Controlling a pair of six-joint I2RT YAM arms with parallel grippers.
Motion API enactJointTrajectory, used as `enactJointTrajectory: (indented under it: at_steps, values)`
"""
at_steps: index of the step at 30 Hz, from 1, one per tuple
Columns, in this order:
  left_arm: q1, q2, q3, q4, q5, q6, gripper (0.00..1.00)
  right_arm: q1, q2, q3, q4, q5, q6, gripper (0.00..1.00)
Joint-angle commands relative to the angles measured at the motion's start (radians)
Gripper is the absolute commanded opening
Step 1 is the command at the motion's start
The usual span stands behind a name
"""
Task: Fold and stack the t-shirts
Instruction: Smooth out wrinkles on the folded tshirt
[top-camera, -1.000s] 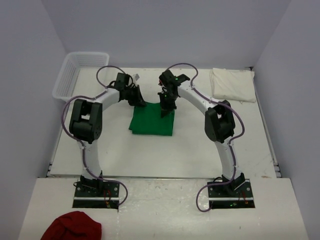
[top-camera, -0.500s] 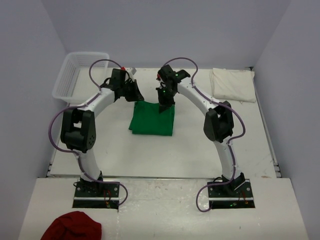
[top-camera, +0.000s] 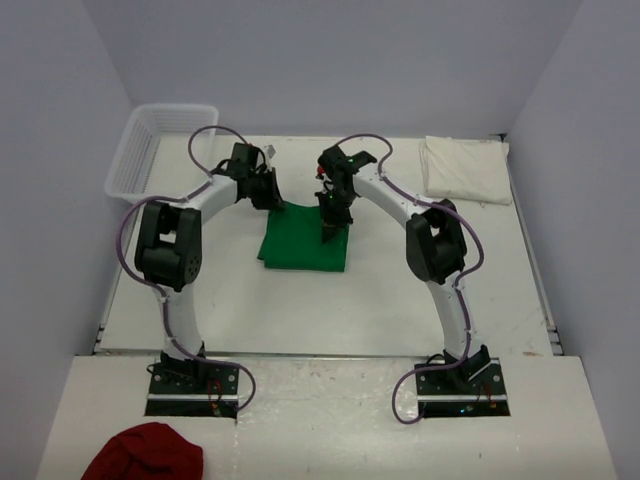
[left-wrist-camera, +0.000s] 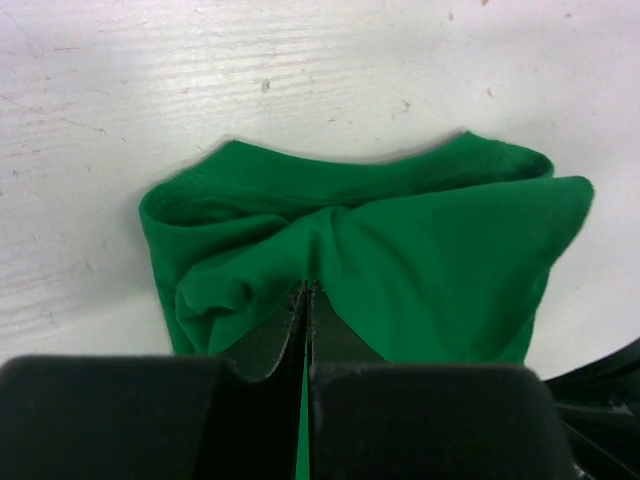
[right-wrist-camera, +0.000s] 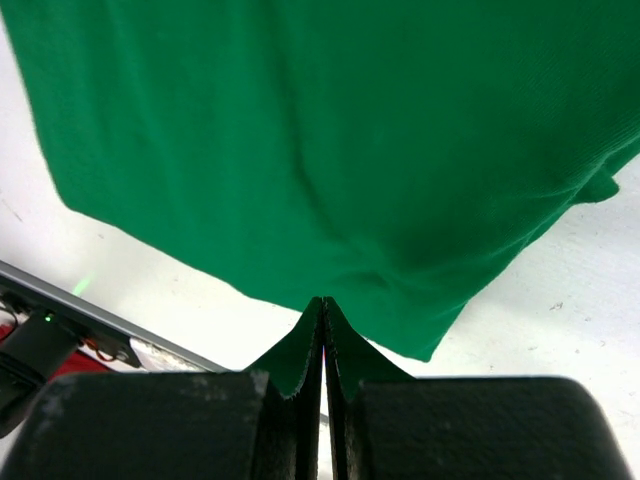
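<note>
**A:** What has been altered within the last second?

**B:** Half a second ago both pairs of jaws were raised and drawn toward the far side, while the green t-shirt (top-camera: 303, 245) stayed lying on the bench. They have since been drawn back nearward. The right jaws are now roughly where they were a second ago. The left jaws are back much where they were.

**A:** State of the jaws?

**B:** The left jaws are pressed together, with a bunched green fold lying below the tips. The right jaws are also together, empty above the green cloth, and cloth is seen spreading ahead of the tips.

**A:** And the shirts?

**B:** The green one lies as a folded rectangle on the bench (top-camera: 400, 300), between the two pairs of jaws and nearward of them. Neither far corner is held by either pair. The cream-white t-shirt (top-camera: 462, 168) is well off to the right of the right jaws, folded and untouched.

**A:** Meaning for the task?

**B:** A further fold, far edge toward near, is judged to be not yet begun. Nothing is held. Stacking is not yet done, as the two shirts remain well apart. The left corner is bunched, so a crooked crease may result.
</note>
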Motion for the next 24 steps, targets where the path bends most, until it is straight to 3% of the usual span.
enactJointTrajectory:
  at_steps: [1,10,24]
  values:
    - [0.003,0.037,0.053,0.027,-0.026,0.031,0.0,-0.001,-0.023,-0.027,0.021,-0.024,-0.007,0.0]
    - [0.048,0.102,0.095,0.009,-0.085,0.046,0.0,-0.001,-0.015,-0.112,0.018,0.049,0.054,0.0]
    - [0.081,0.159,0.115,0.014,-0.049,0.04,0.0,-0.001,-0.019,-0.18,0.022,0.089,0.079,0.0]
